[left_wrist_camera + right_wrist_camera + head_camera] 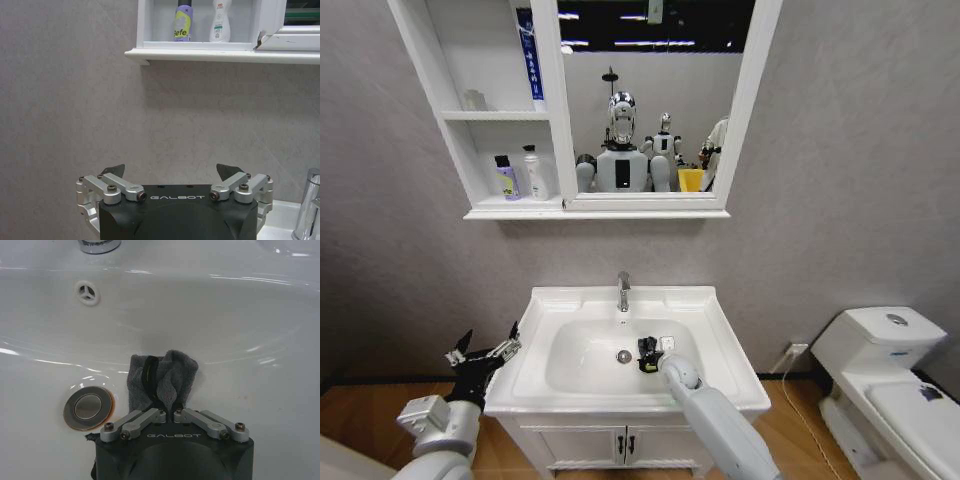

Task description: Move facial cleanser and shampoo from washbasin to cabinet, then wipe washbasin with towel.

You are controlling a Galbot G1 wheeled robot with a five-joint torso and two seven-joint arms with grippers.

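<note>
The left gripper [488,349] hung with jaws spread wide and empty just off the washbasin's [722,345] left edge, the purple-and-yellow bottle [506,177] and white bottle [534,172] high above it on the cabinet [460,130] shelf. The right gripper [166,407] was down in the bowl, jaws pinched tight on the grey towel [165,377], which bunched ahead of them against the ceramic, the drain [88,407] just beside them.

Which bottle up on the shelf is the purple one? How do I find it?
Look at the white wall cabinet above the washbasin and find its lowest open shelf. Two bottles stand there; it is the shorter purple one with a black cap, left of the taller white bottle.
</note>
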